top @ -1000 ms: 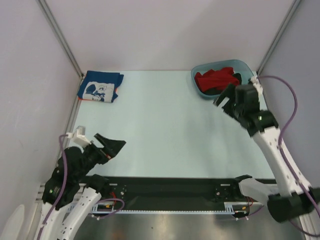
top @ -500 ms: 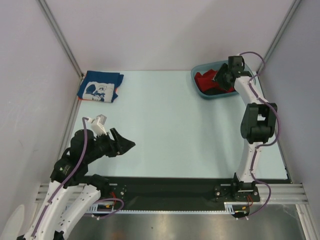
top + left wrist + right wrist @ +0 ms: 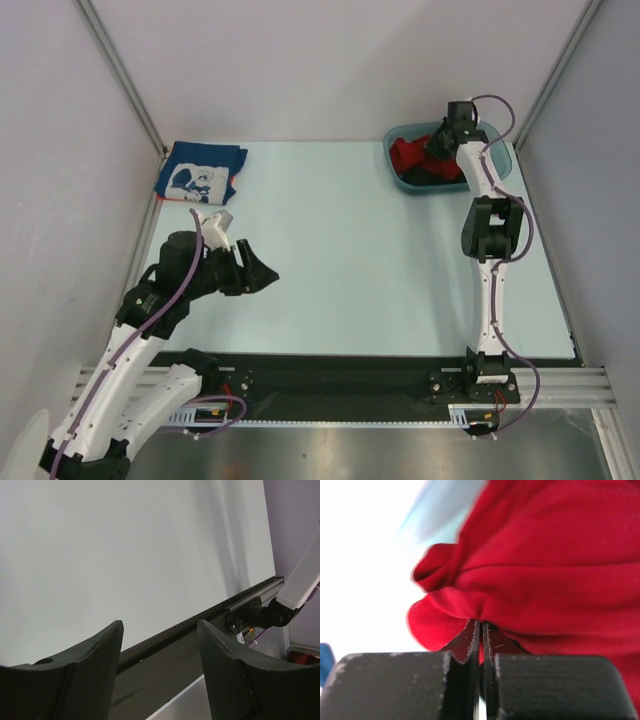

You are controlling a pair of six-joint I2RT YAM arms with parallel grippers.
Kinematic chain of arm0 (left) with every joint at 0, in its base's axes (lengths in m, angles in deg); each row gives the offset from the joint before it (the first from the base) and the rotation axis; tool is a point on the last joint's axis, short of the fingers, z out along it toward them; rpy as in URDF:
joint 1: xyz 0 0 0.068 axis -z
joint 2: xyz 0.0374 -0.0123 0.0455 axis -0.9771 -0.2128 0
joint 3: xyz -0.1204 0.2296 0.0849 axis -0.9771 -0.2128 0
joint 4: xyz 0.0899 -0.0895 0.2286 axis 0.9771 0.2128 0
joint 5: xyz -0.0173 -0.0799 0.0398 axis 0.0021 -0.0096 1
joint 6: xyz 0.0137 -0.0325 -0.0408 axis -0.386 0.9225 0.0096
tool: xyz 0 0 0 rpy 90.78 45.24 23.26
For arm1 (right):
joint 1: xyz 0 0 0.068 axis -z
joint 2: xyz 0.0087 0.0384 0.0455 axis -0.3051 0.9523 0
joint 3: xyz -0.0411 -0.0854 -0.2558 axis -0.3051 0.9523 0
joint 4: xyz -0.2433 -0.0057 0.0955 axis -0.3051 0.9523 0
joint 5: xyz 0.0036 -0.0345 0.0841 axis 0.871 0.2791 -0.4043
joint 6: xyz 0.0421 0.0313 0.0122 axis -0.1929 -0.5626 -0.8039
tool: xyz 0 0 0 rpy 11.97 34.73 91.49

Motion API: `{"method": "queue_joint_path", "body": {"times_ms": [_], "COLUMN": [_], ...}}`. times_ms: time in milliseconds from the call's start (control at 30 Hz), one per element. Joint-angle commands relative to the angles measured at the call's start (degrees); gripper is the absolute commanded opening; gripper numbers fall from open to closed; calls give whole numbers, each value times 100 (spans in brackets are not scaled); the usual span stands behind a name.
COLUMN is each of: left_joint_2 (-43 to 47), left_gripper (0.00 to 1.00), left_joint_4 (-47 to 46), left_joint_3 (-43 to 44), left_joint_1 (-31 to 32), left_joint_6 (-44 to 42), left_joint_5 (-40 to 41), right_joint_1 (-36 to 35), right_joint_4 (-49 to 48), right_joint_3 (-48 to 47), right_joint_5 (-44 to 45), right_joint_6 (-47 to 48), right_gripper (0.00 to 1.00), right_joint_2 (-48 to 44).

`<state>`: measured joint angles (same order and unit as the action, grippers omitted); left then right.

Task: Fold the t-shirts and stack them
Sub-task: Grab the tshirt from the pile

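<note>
From above, the left fingers (image 3: 258, 278) hang over the near left part of the table (image 3: 350, 250), spread apart and holding nothing. The right arm (image 3: 492, 228) stretches to the far right corner, where the right fingers (image 3: 437, 148) dip into the teal tub (image 3: 500, 152), which holds the red t-shirt (image 3: 405, 156). The blue t-shirt (image 3: 200, 176) lies folded at the far left corner of the table, print upward, well apart from both arms. In the left wrist view, the left fingers (image 3: 90, 675) stand wide apart with only the pale table (image 3: 125, 555) and the black rail (image 3: 200, 625) at its near edge showing between them. In the right wrist view, the right fingers (image 3: 465, 647) are pressed together, pinching a fold of the bunched red t-shirt (image 3: 560, 570).
</note>
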<state>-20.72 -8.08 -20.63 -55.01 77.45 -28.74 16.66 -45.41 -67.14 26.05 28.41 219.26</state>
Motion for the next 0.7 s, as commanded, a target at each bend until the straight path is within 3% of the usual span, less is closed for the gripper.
{"method": "queue_joint_path", "body": {"times_ms": [0, 267, 367, 567, 633, 667], "left_joint_2": [-120, -69, 247, 915, 1065, 1179], "left_gripper": [66, 63, 63, 63, 63, 63], "left_joint_4": [-250, -488, -435, -75, -22, 22], "left_joint_3": [370, 475, 467, 476, 467, 458], "left_joint_1": [-29, -29, -29, -29, -29, -29], "left_joint_6": [-318, -46, 69, 218, 306, 350], "left_joint_5": [-92, -329, -294, -66, -22, -30], "right_joint_1": [84, 313, 313, 191, -20, -361], "right_joint_4": [195, -1551, -1792, -662, -135, 112], "right_joint_3": [-897, -1073, -1125, -687, -117, 94], "right_joint_5": [33, -301, -512, -1170, -1599, -1637], "right_joint_6": [-272, -220, -263, -773, -870, -818], "right_gripper": [0, 0, 0, 0, 2, 20], "right_joint_2": [-275, -2627, -3463, -4941, -5530, -5715]}}
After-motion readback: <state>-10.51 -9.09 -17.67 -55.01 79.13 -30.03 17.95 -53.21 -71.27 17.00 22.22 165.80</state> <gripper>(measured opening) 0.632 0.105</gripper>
